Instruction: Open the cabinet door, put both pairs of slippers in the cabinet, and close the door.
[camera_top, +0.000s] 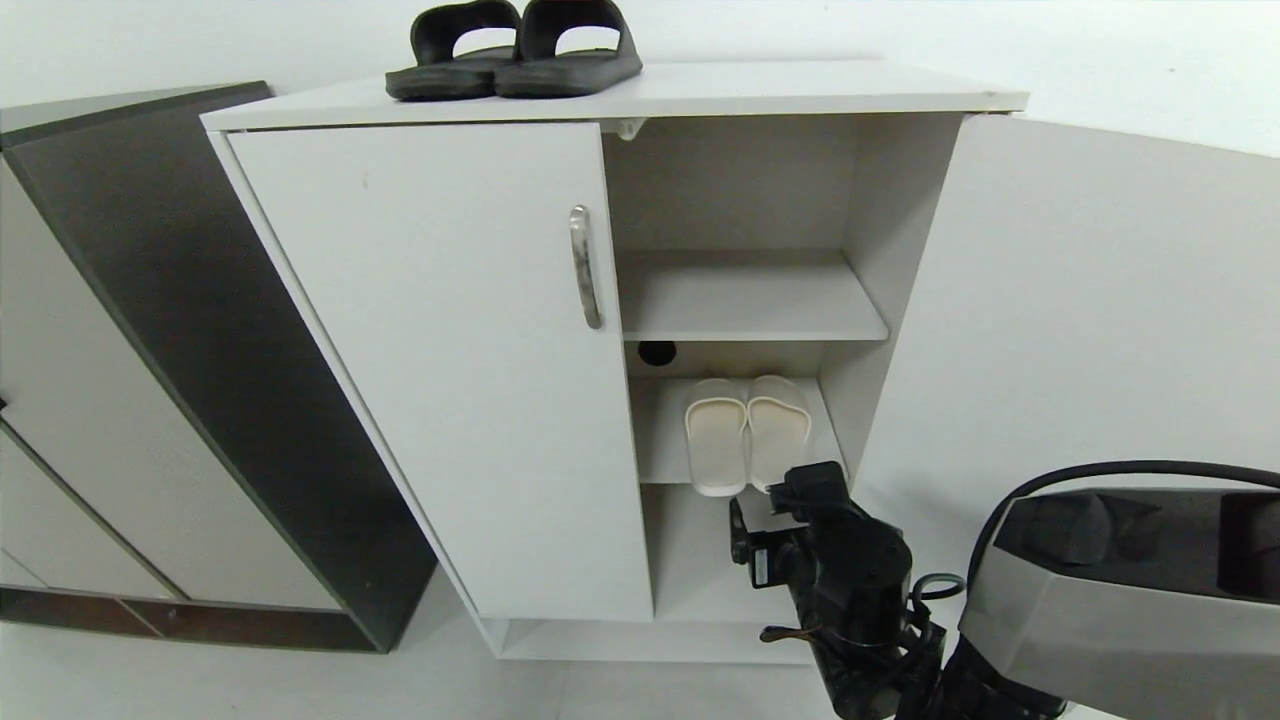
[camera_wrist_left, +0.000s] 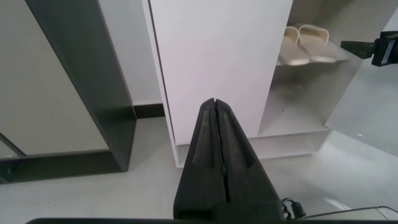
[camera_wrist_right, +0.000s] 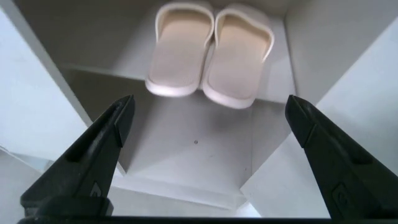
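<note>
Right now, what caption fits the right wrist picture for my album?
Open black fingers hover before cream rubber slippers on the white cabinet shelf.

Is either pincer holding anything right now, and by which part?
Nothing is held. The right pincer is open, short of the white slippers; the left pincer is shut, empty.

slipper pair (camera_top: 515, 50) on cabinet top (camera_top: 800, 90) | other pair (camera_top: 748, 432) inside, on lower shelf (camera_top: 660, 440)
</note>
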